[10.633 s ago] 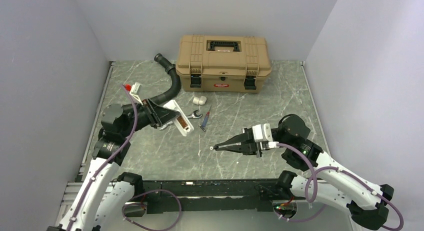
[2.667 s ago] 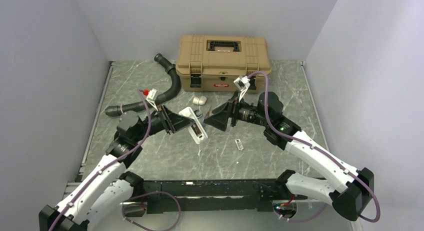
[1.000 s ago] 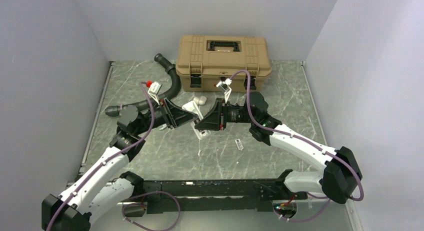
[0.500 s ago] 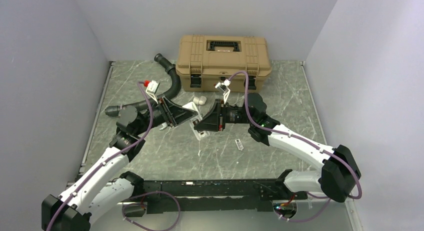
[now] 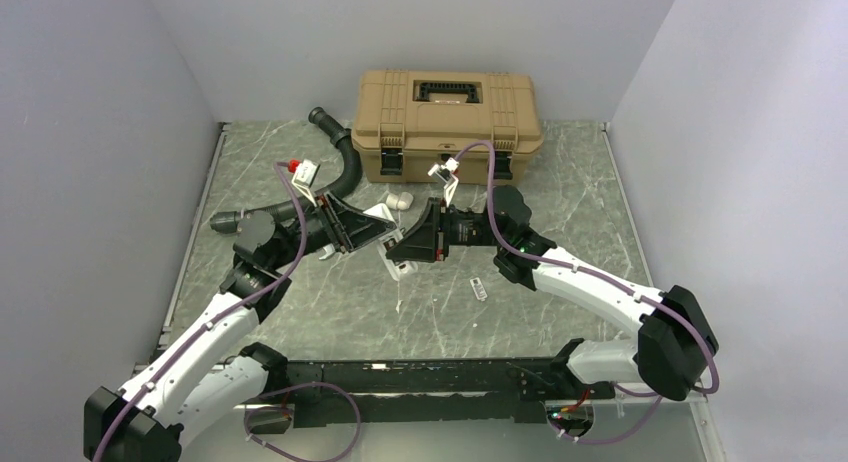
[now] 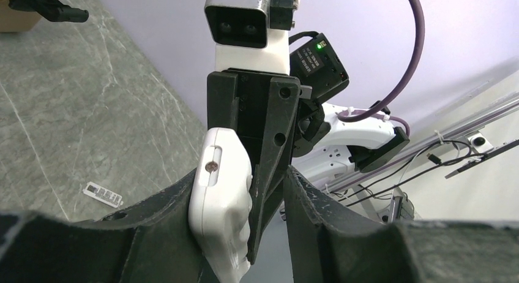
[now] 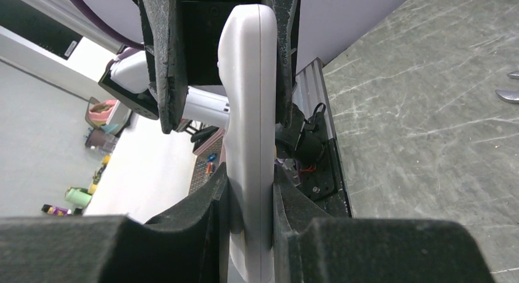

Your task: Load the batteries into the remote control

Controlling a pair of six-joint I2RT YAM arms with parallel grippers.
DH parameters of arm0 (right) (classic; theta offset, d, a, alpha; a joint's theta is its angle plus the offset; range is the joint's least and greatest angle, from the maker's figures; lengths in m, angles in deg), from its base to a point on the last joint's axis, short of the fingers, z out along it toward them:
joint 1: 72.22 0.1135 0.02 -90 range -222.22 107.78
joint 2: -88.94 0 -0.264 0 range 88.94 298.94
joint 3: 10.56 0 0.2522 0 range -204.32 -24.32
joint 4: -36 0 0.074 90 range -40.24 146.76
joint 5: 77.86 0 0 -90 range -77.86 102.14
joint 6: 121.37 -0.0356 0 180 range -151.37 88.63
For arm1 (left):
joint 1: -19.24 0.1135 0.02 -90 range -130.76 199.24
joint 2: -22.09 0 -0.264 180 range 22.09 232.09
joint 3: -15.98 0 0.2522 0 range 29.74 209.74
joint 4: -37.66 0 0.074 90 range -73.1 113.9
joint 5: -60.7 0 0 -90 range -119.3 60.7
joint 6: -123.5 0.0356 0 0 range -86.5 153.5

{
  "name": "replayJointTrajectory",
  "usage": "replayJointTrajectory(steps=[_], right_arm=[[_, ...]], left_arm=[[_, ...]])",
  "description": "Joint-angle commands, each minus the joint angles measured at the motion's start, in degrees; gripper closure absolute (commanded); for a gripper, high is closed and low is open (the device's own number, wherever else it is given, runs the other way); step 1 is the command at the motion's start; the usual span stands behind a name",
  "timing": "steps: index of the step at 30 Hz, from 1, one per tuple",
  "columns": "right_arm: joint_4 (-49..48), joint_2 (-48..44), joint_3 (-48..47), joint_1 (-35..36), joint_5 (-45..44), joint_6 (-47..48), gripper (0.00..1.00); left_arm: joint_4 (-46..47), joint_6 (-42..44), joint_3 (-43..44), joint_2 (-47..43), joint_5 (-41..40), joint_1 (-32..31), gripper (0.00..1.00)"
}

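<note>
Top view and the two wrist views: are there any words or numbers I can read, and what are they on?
No text here can be read.
Tan toolbox: any label on it is too small to read.
Small white strip: it has dark marks, but they are too small to read.
Remote control: no writing on the sides that show.

Remote control (image 7: 248, 111) between left hand (image 5: 372, 231) and right hand (image 5: 396, 250), toolbox (image 5: 447, 112) behind, hose (image 5: 345, 172) left of toolbox.
</note>
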Motion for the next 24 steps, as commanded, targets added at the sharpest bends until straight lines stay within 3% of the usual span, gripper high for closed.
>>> replayJointTrajectory(steps=[1,11,16,20,24], right_arm=[[-5.45,0.19,-0.06,0.15,0.92,-1.53,1.0],[-5.9,0.87,-0.26,0.13,1.14,-1.97,1.0],[-5.01,0.75,-0.58,0.1,1.2,-0.9,0.99],[-0.48,-1.2,-1.25,0.15,-0.84,4.17,0.6],[6.63,-3.49,-2.9,0.15,-3.94,10.16,0.4]], left_arm=[[3.37,-0.12,1.39,0.3,1.27,-0.11,0.5],[3.95,-0.34,1.34,0.58,1.77,-0.18,0.76],[2.83,0.13,1.55,0.42,1.87,-0.08,1.0],[1.45,0.65,1.14,-0.37,1.18,-0.06,1.0],[-0.71,1.53,1.17,-1.06,0.6,-0.12,1.0]])
